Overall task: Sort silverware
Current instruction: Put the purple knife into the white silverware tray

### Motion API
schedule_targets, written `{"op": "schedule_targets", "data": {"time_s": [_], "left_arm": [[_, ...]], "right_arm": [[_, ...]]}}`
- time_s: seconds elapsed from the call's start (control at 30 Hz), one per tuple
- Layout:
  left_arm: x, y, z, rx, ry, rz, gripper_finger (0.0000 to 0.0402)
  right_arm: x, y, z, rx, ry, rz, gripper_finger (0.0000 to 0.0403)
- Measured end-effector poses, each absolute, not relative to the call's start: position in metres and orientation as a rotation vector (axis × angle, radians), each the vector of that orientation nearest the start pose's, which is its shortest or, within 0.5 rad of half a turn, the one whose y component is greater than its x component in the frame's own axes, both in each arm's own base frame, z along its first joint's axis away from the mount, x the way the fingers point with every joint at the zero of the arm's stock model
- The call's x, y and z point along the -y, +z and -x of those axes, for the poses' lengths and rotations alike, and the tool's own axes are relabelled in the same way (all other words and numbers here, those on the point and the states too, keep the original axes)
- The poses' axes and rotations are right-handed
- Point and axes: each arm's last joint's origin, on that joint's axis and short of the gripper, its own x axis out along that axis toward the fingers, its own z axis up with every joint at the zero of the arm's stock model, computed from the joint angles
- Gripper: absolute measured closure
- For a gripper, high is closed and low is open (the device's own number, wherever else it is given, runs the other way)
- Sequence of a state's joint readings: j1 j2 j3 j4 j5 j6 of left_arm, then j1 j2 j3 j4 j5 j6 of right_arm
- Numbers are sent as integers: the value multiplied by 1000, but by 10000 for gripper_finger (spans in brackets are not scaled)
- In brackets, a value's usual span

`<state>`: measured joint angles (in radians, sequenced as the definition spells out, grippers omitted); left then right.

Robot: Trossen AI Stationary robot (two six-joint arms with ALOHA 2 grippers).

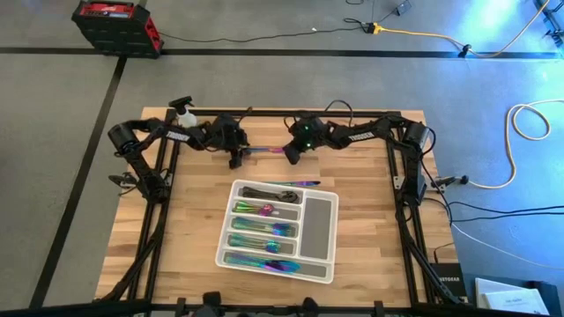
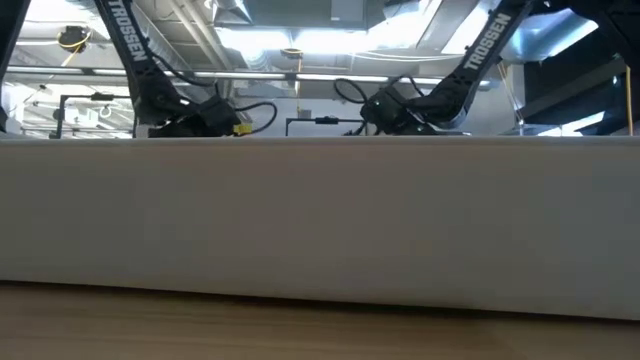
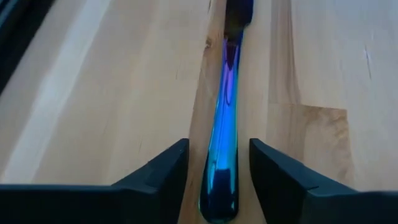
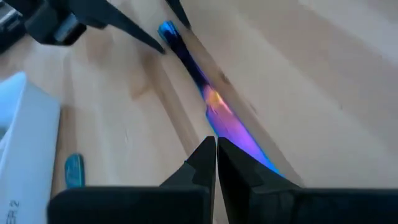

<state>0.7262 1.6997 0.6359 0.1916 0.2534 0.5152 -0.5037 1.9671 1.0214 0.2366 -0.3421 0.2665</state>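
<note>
left of centre on the wooden table (image 1: pixel 370 229) the left gripper (image 1: pixel 235 158) is low over the boards, its fingers (image 3: pixel 163 169) parted on either side of the handle end of an iridescent utensil (image 3: pixel 222 146), not yet pinching it. that utensil (image 1: pixel 264 151) stretches between both arms near the table's far edge. to the right, the right gripper (image 4: pixel 216 152) is clenched on the utensil's other end, its tips pressed together. nearer the front, the white compartment tray (image 1: pixel 319 216) holds the rest of the silverware (image 1: pixel 264 231) in its slots.
</note>
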Motion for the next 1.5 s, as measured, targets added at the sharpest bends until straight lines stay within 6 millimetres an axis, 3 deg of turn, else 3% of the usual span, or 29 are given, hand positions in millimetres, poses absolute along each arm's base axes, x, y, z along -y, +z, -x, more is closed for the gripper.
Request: {"op": "schedule_targets", "data": {"time_s": [0.27, 0.53, 0.77, 0.93, 1.17, 1.33, 1.5], "left_arm": [[-188, 111, -219, -946, 211, -9, 293], [-186, 107, -217, -974, 188, 45, 355], [-184, 103, -216, -993, 155, 68, 360], [-183, 102, -216, -987, 140, 77, 360], [-182, 102, -216, -973, 107, 101, 360], [-181, 102, -216, -963, 95, 133, 360], [-178, 101, -216, -952, 67, 163, 362]], "right_arm": [[183, 132, -350, -594, -255, -514, 403], [181, 129, -348, -647, -243, -526, 403], [177, 128, -346, -723, -105, -474, 393], [174, 139, -352, -845, -11, -269, 351], [183, 166, -368, -821, -2, 65, 262], [189, 161, -365, -876, -48, 150, 222], [184, 138, -366, -928, 61, 92, 208]]}}
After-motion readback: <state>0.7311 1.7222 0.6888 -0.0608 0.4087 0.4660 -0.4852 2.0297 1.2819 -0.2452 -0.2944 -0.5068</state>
